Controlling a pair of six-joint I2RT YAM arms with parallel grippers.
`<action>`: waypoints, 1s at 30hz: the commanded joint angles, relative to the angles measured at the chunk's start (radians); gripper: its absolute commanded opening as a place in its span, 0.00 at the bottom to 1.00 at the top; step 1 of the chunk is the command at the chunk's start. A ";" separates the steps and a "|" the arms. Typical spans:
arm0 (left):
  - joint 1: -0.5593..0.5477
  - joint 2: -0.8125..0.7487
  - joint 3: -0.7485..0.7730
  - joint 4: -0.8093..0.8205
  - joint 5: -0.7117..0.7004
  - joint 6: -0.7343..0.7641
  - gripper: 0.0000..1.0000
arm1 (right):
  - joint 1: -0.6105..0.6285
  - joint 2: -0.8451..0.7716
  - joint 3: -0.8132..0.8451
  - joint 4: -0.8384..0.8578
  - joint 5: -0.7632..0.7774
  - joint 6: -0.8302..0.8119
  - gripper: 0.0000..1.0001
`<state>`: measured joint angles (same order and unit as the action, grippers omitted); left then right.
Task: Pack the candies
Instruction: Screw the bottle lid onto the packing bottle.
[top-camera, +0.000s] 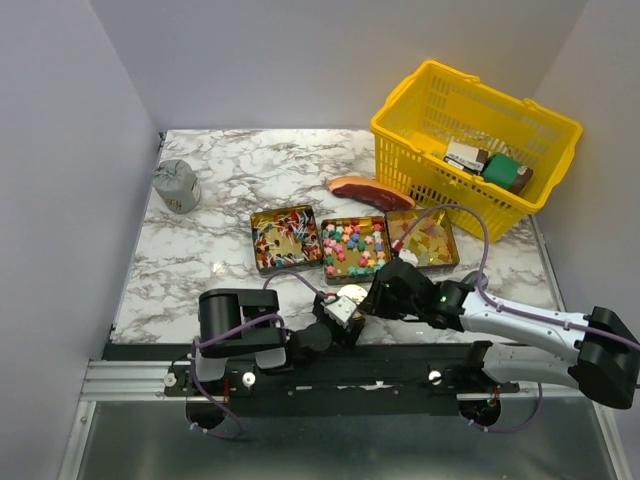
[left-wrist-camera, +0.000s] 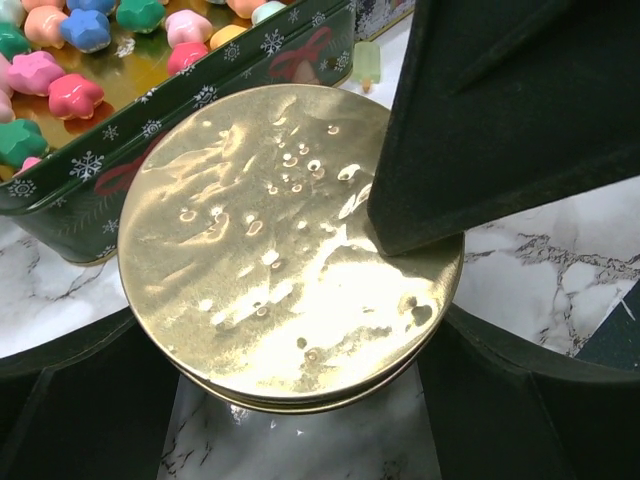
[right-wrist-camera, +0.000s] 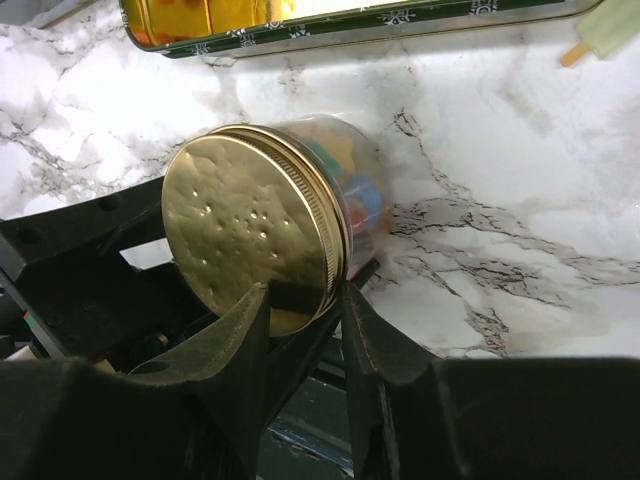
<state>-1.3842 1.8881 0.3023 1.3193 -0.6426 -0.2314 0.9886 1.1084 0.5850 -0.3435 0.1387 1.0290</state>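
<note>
While the left gripper (top-camera: 338, 312) is clasping a clear glass jar (right-wrist-camera: 358, 165) by its body, jaws spread wide around it, the jar is lying tilted close to the table's (top-camera: 210, 250) near edge. Its round gold lid (left-wrist-camera: 290, 240) – shiny, dimpled, ribbed at the rim – is catching the light. A few coloured candies (right-wrist-camera: 352, 188) are showing through the glass. The right gripper (right-wrist-camera: 305, 305) is straddling the lid's lower rim, one dark finger across its face and one along its threaded side; whether it is pressing cannot be told.

Just beyond the jar, three square green tins (top-camera: 322, 262) printed with snowflakes and red bows are sitting in a row, gold inside. They are holding small white-stick lollipops in red, blue and dark colours on the left, pastel stars (top-camera: 353, 246) in the middle and translucent yellow-orange pieces (top-camera: 426, 240) on the right.

Behind them a reddish-brown steak-shaped slab (top-camera: 370, 192) is lying flat. A yellow mesh basket (top-camera: 440, 180) is occupying the far right corner with boxed packets (top-camera: 466, 156) inside, and a crumpled grey pouch (top-camera: 176, 185) is resting by the left edge. White marble with grey veining is covering the table – plain grey walls (top-camera: 330, 60) are closing it in
</note>
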 joint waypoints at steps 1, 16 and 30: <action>0.025 0.020 0.023 0.138 0.017 0.027 0.81 | 0.009 -0.015 -0.021 -0.132 -0.002 0.022 0.30; 0.024 0.054 -0.014 0.161 0.110 0.023 0.50 | -0.051 0.059 0.139 -0.095 0.161 -0.200 0.49; 0.024 0.066 -0.003 0.136 0.112 0.007 0.50 | -0.079 0.104 0.001 0.023 -0.010 -0.182 0.21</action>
<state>-1.3598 1.9255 0.3050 1.3781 -0.5587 -0.2150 0.9070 1.2087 0.6868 -0.3523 0.1989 0.8249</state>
